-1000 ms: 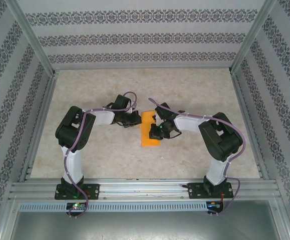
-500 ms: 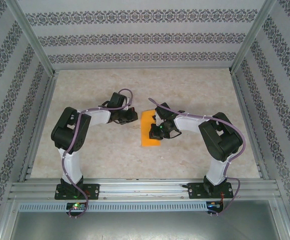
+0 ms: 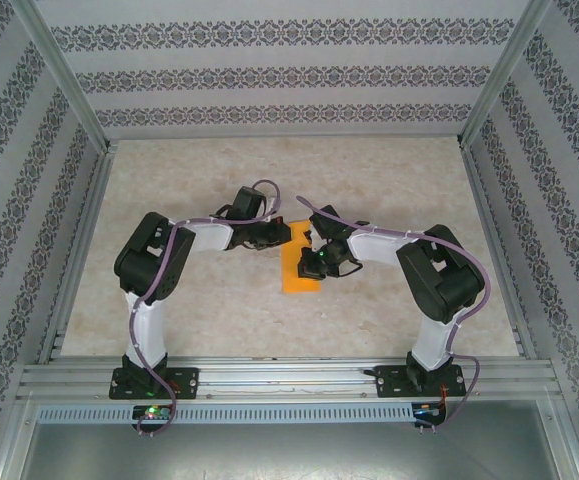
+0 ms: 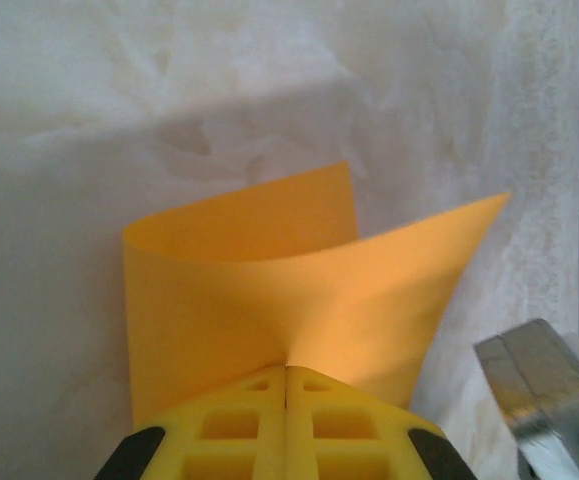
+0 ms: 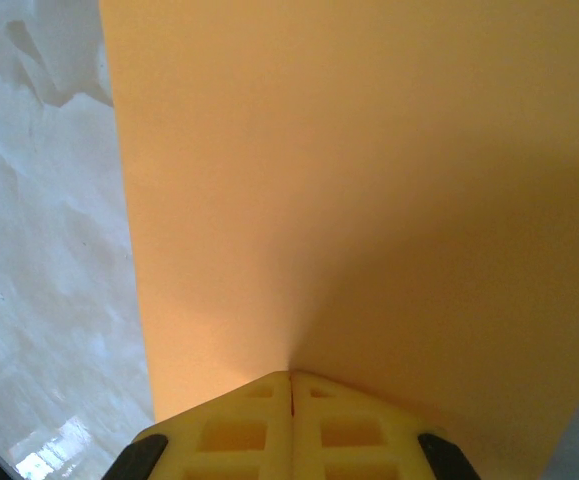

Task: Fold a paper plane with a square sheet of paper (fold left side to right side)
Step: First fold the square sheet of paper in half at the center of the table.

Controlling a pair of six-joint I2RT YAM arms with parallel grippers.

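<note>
- Pale marbled table (image 3: pixel 389 190) and patterned walls (image 3: pixel 289 75) framed the scene, and the orange sheet of paper (image 3: pixel 296 278) lay mid-table between the 2 arms.
- Left gripper (image 3: pixel 276 232) sat at the sheet's far left edge. In its wrist view the yellow fingers (image 4: pixel 229 432) were pressed together with the paper's edge pinched between them.
- From that pinch the paper (image 4: pixel 269 290) rose off the table in a loose, open curl, with 1 corner fanning out to the right.
- Right gripper (image 3: pixel 312 262) was over the sheet's right side, jaws likewise shut but pressing down on top of the paper, which spread broad and smooth ahead of it (image 5: pixel 369 200).
- Handling call: this looked featherweight and floppy, with no stiffness to speak of. It bowed wherever it was unsupported, so it would follow a gripper rather than resist it.
- Matte surface, so I judged slipping out of a firm pinch unlikely. Tearing seemed the likelier danger if the 2 grippers pulled against each other.
- Any stray dent would probably stay as a crease, so gentle carrying mattered.
- Best hold, to my eye: a shallow pinch right at an edge or corner, as the left one had, leaving the middle free to roll over for the left-to-right fold.
</note>
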